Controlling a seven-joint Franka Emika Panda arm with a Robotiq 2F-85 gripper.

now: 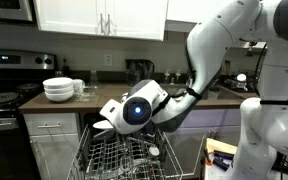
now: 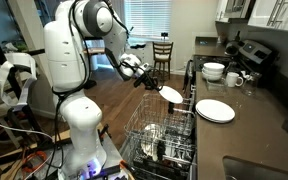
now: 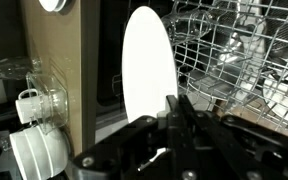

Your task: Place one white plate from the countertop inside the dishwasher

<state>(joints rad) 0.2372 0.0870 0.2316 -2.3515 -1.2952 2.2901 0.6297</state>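
Observation:
My gripper [image 3: 174,105] is shut on the rim of a white plate [image 3: 147,65], holding it on edge above the dishwasher's pulled-out wire rack [image 3: 234,50]. In an exterior view the gripper [image 2: 151,82] holds the plate [image 2: 170,94] just over the far end of the rack [image 2: 159,130]. Another white plate [image 2: 215,110] lies flat on the dark countertop [image 2: 254,125]. In an exterior view the gripper [image 1: 134,112] hangs over the rack [image 1: 124,155], and the held plate is mostly hidden behind it.
A stack of white bowls [image 2: 213,71] [image 1: 58,89] and cups [image 2: 234,79] stand on the countertop near the black stove [image 2: 249,50]. Glass mugs [image 3: 34,100] show in the wrist view. A wooden chair [image 2: 162,52] stands far back.

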